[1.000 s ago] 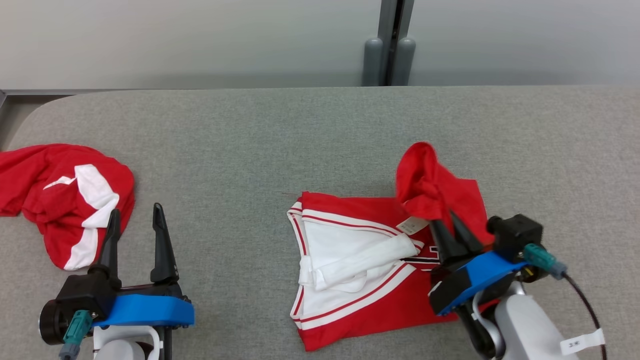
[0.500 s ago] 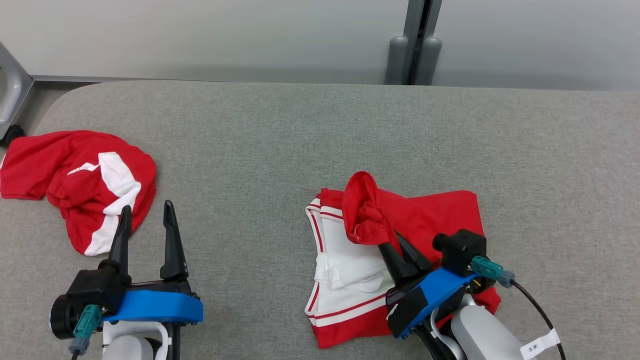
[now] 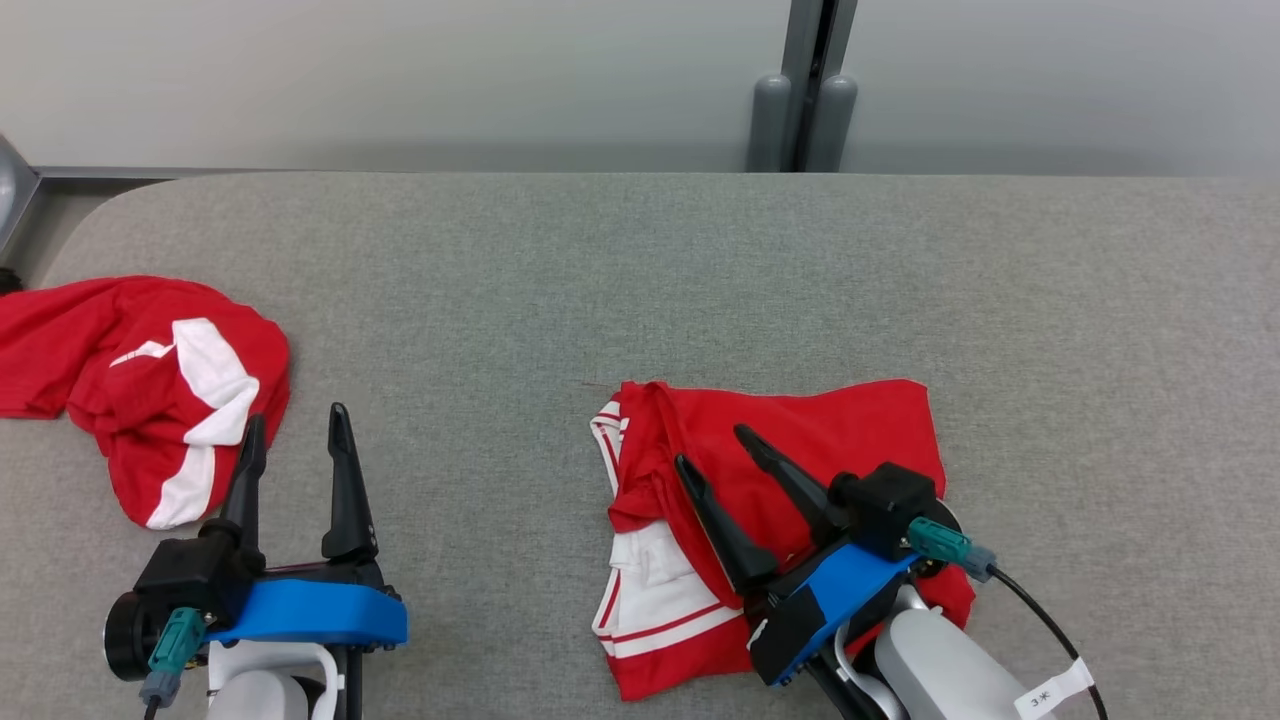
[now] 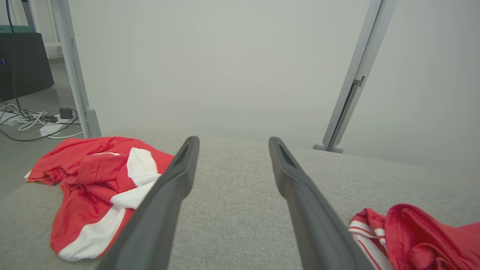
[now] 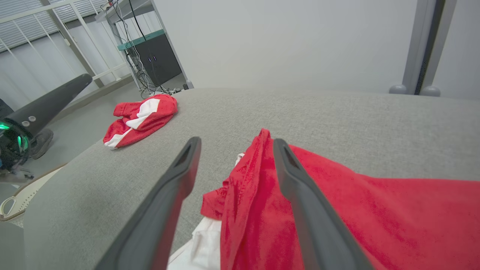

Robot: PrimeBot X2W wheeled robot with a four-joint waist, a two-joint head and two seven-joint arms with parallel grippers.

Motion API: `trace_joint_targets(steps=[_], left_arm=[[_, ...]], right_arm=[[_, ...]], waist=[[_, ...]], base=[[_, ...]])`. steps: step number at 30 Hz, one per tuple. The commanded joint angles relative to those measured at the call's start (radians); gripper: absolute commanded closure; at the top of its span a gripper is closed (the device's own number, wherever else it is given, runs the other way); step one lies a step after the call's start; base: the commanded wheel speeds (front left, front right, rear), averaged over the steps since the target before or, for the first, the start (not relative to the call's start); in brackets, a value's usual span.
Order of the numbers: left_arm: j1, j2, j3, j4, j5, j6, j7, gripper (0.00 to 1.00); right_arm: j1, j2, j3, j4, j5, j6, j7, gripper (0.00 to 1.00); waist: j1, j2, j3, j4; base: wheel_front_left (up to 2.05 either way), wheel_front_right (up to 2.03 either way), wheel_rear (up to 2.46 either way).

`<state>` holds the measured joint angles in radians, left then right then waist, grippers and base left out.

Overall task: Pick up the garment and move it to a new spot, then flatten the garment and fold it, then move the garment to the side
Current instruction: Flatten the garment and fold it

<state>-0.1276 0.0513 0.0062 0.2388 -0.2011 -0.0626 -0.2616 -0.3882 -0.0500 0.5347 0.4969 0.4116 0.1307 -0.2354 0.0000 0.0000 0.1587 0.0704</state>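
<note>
Garment point(image 3: 860, 420) lower centre-right of head view on desk point(image 3: 600, 270); red panel laid over white side, edge rumpled: fold judged partly made. Right gripper point(image 3: 712, 447) wide, holding nothing, over fold. Left gripper point(image 3: 298, 414) wide, empty, lower left. Move aside not yet done
</note>
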Motion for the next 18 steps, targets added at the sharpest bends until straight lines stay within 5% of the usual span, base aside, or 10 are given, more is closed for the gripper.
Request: trace_joint_targets(steps=[1, 18], left_arm=[[0.001, -0.001, 0.001, 0.001, 0.003, -0.002, -0.005, 0.0], [0.041, -0.001, 0.003, -0.002, 0.022, -0.002, -0.005, 0.0]], right_arm=[[0.0, -0.001, -0.01, -0.014, -0.012, 0.0, -0.005, 0.0], [0.193, -0.012, -0.434, -0.3, -0.222, 0.0, -0.015, 0.0]], waist=[[0.0, 0.0, -0.01, -0.01], [0.0, 0.0, -0.063, -0.073]], base=[[0.0, 0.0, 0.0], [0.0, 0.0, 0.0]])
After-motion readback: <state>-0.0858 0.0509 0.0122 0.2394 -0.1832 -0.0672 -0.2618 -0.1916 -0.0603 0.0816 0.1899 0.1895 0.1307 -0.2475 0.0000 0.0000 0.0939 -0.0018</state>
